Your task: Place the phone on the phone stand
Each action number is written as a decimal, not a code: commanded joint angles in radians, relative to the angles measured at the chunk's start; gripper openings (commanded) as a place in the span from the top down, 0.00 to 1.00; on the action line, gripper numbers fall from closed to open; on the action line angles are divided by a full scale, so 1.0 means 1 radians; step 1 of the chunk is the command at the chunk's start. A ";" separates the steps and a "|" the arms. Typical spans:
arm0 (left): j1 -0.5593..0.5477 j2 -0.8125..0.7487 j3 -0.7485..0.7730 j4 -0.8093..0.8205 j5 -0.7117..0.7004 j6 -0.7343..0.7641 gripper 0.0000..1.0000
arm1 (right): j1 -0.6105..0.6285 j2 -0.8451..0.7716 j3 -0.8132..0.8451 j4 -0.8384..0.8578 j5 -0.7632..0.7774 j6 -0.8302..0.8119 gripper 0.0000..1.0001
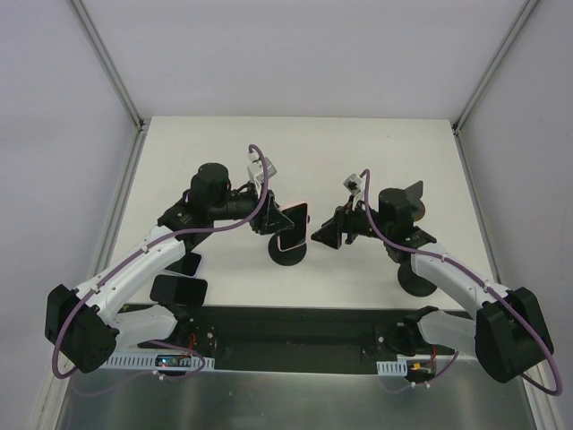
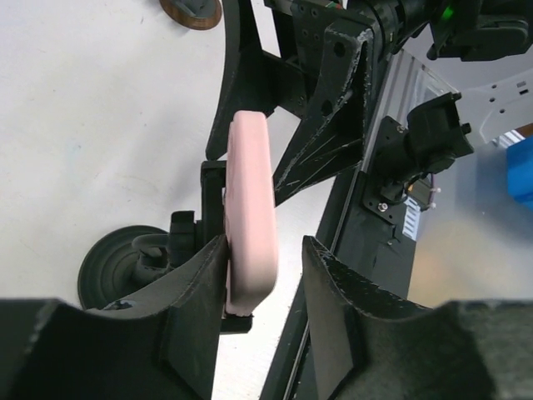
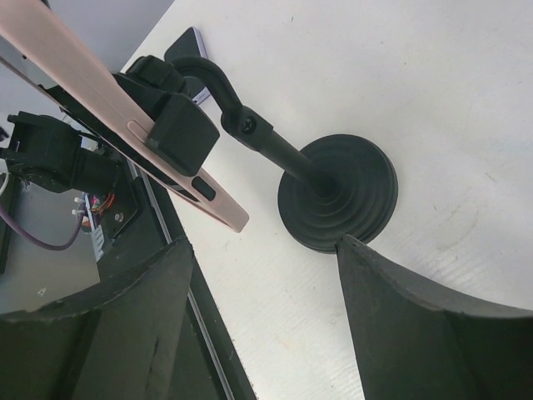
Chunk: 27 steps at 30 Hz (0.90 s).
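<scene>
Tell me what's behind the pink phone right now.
Behind the phone, a black clamp grips it, on a bent neck running down to a round base on the table. The phone's back face is hidden by its own edge and the clamp.

The phone runs off the right wrist view's top-left corner. In the left wrist view it hides most of the stand's clamp. From above, the right arm partly covers another stand's base
</scene>
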 commanded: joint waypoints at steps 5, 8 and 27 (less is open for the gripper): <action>-0.026 0.003 0.022 0.054 -0.064 0.036 0.76 | -0.005 0.005 0.039 0.009 0.000 -0.024 0.28; -0.027 -0.005 0.018 0.054 -0.122 0.038 1.00 | -0.005 0.005 0.037 0.009 0.003 -0.024 0.28; 0.272 0.132 0.320 0.018 -0.405 0.064 1.00 | -0.003 0.045 0.031 0.035 0.022 0.021 0.30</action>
